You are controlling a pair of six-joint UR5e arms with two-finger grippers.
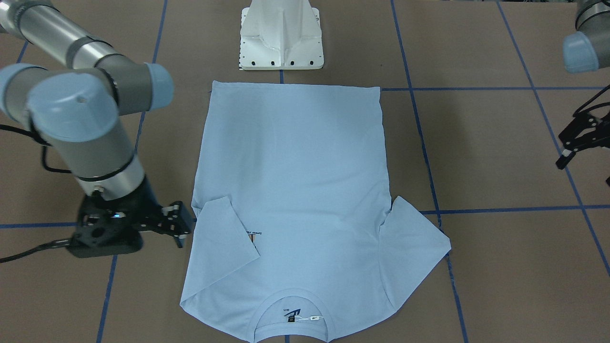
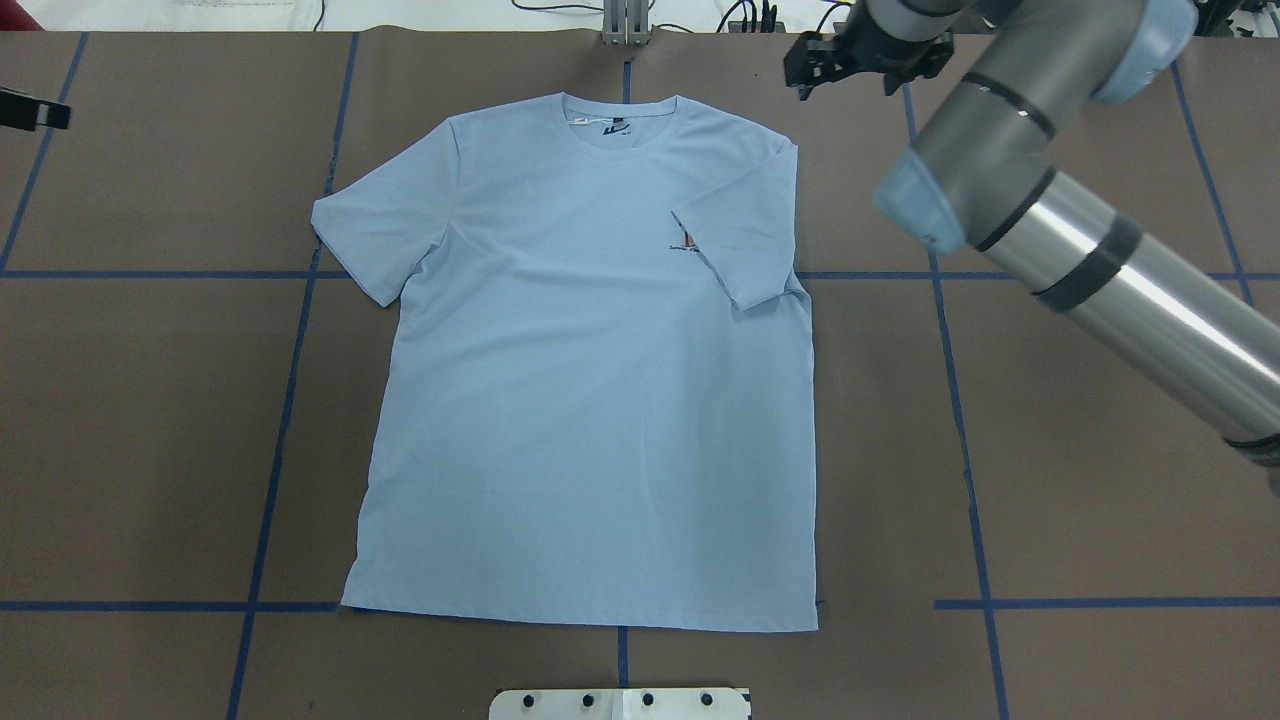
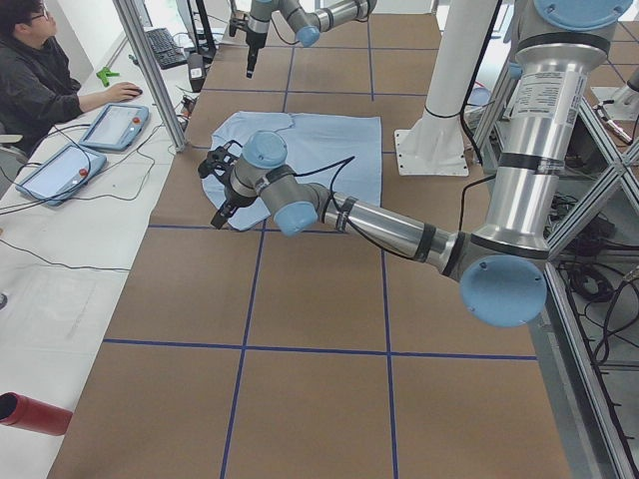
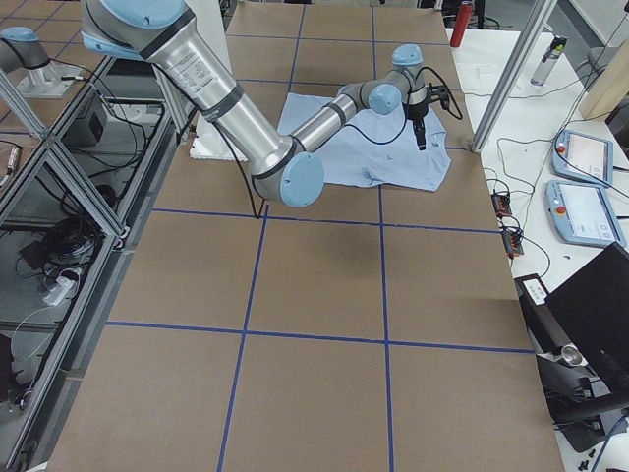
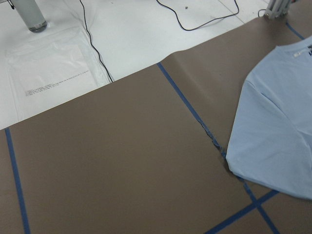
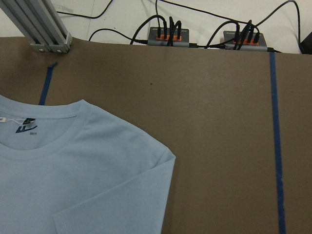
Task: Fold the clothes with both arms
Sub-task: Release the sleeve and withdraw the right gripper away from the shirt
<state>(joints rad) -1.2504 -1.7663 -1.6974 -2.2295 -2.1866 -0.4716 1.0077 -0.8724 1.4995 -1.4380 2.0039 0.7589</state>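
The pale blue T-shirt (image 1: 295, 181) (image 2: 590, 400) lies flat and face up on the brown table, collar (image 2: 620, 125) away from the robot. Its sleeve on the robot's right (image 2: 745, 230) is folded in over the chest and partly hides the print (image 2: 688, 240). The other sleeve (image 2: 370, 235) lies spread out. My right gripper (image 1: 183, 224) (image 2: 845, 85) is open and empty, just off the folded sleeve's shoulder edge. My left gripper (image 1: 564, 150) (image 2: 40, 112) is open and empty, well away from the spread sleeve. The shirt also shows in the left wrist view (image 5: 278, 131) and the right wrist view (image 6: 73, 170).
The white pedestal base (image 1: 281, 38) stands at the shirt's hem end. Blue tape lines (image 2: 965, 450) grid the table. An aluminium post (image 6: 39, 24) and cable hubs (image 6: 168, 36) sit beyond the far edge. An operator (image 3: 35, 70) sits at a side table with tablets.
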